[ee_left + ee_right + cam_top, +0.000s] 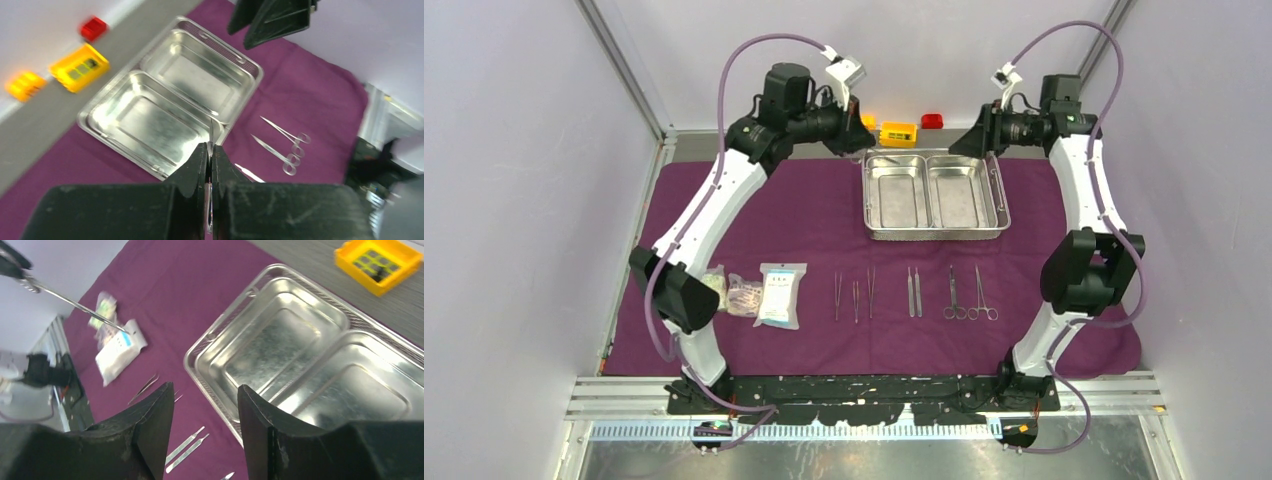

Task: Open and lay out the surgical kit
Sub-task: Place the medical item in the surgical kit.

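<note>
The dark-purple cloth (804, 215) lies spread flat. The empty two-compartment steel tray (934, 193) sits at its back middle. Tweezers (855, 297), two flat handles (913, 292) and ring-handled scissors and clamps (969, 297) lie in a row at the front. Clear packets (781, 295) lie to their left. My left gripper (856, 140) hangs by the tray's back left corner, shut on a thin steel instrument (211, 132) that also shows in the right wrist view (75, 304). My right gripper (205, 390) is open and empty above the tray's back right (974, 140).
Yellow (898, 133), red (932, 121) and orange (25, 85) small plastic boxes sit on the grey strip behind the cloth. Metal frame rails run along the left and near edges of the table. Both arms arch over the cloth's sides.
</note>
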